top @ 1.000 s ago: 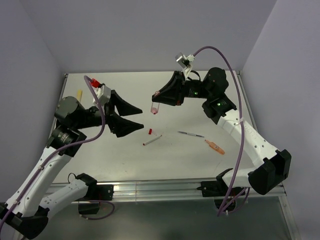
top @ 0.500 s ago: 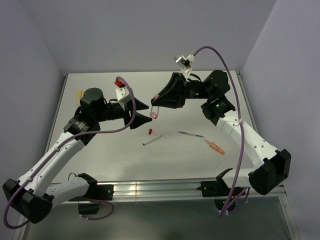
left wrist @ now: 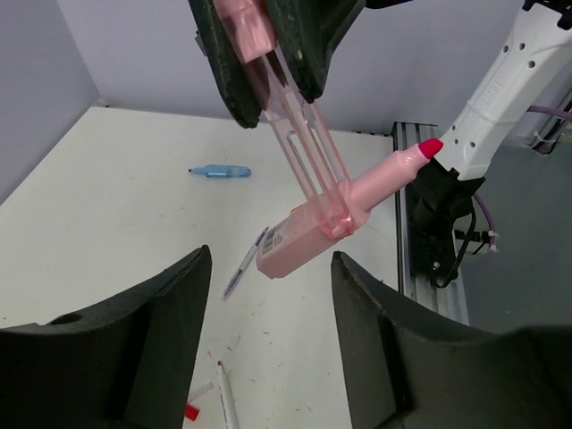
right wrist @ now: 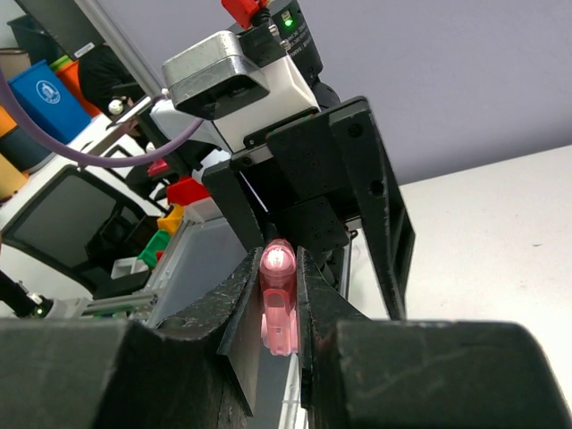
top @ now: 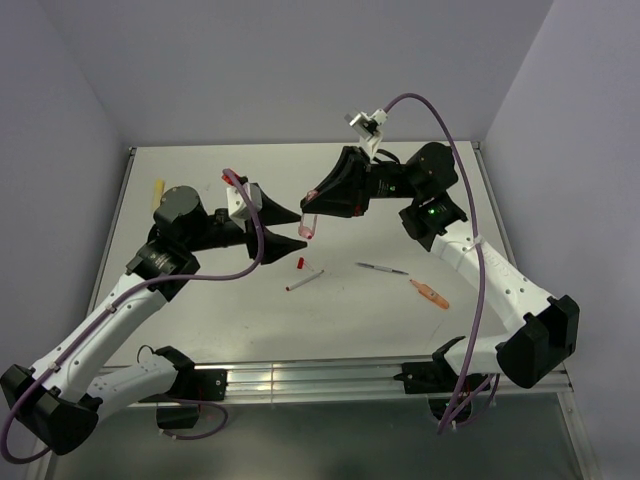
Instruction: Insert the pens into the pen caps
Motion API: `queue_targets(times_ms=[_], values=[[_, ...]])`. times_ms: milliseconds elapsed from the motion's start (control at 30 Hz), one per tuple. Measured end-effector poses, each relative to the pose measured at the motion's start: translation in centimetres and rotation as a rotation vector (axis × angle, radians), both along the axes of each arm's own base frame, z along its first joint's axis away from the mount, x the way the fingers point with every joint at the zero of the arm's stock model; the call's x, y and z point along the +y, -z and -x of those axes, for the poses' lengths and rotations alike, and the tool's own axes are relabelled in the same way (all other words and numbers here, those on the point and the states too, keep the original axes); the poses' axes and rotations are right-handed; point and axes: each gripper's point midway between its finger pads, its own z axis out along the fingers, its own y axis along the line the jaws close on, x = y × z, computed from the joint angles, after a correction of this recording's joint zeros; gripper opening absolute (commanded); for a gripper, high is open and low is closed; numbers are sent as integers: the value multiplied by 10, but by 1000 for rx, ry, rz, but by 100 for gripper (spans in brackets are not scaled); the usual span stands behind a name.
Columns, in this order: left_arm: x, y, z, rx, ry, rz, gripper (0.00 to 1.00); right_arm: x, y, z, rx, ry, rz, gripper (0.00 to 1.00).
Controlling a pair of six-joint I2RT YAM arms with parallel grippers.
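My right gripper is shut on a pink highlighter with a bare tip and holds it in the air over the table's middle; the right wrist view shows it pinched between the fingers. My left gripper is open, with its jaws on either side of the highlighter's lower end and not touching it. On the table lie a red cap, a white stick pen, a thin grey pen, an orange-pink tapered pen and a yellow pen.
A blue pen lies far off near the wall, hidden under the right arm in the top view. The orange-pink pen shows just past the highlighter. A metal rail runs along the near edge. Walls close in three sides.
My left arm has swung right and forward, bringing its open gripper up to the pink highlighter. The right gripper has held nearly still with the highlighter.
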Motion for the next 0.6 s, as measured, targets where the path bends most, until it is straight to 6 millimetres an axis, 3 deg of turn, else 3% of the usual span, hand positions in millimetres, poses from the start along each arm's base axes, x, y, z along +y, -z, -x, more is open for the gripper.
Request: queue_targets(times_ms=[67,200,367,600], values=[[-1,-1,2,10,7,5,55,0,0,0,-2,0,-1,0],[-2,0,6,40,23,7,33,0,1,0,-3,1,-1,0],[-2,7,13,113,39,-7,23,0,1,-2,-9,7,-5,0],[-2,8,19,250,38,6,0,0,2,-5,-14,22,-9,0]])
